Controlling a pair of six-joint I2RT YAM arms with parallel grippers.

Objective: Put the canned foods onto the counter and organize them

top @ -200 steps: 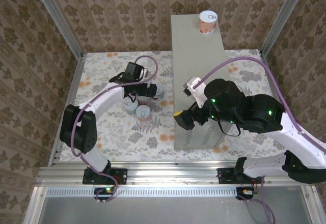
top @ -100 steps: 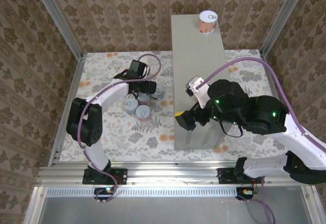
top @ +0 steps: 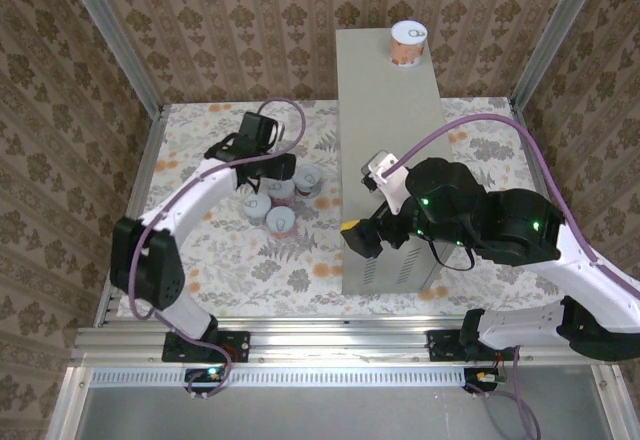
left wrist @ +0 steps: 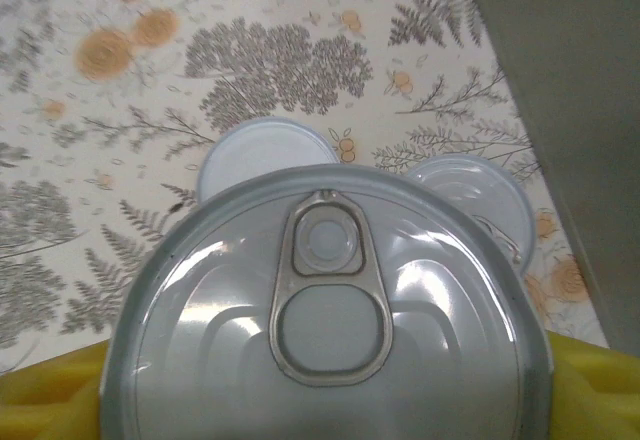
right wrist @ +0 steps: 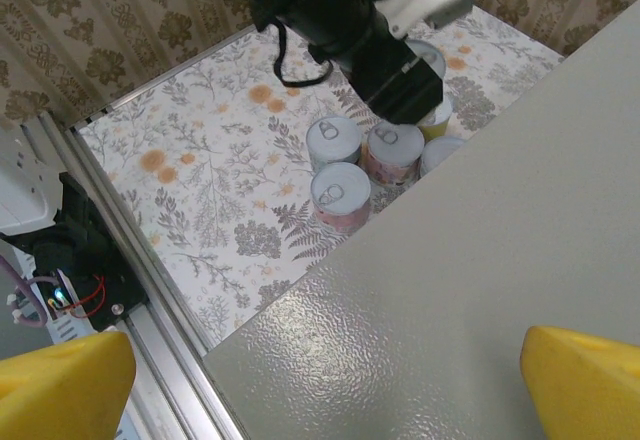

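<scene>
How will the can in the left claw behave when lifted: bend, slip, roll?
The can looks stiff, with a ribbed metal lid, so it probably will not bend. Its round side may slip between the yellow fingers of the left claw. Upright it likely stays steady; on its side it would roll.

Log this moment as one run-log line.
left end effector: shut on held tin, floor group | right end effector: open, above counter near end | placed: pinkish tin, counter far end

Foreground: pull-tab tin [left wrist: 325, 330] between tool pads [left wrist: 45, 398]; 2 tin lids [left wrist: 262, 152] [left wrist: 480, 200] behind on floral floor [left wrist: 110, 200]; grey counter [left wrist: 570, 90] right.
</scene>
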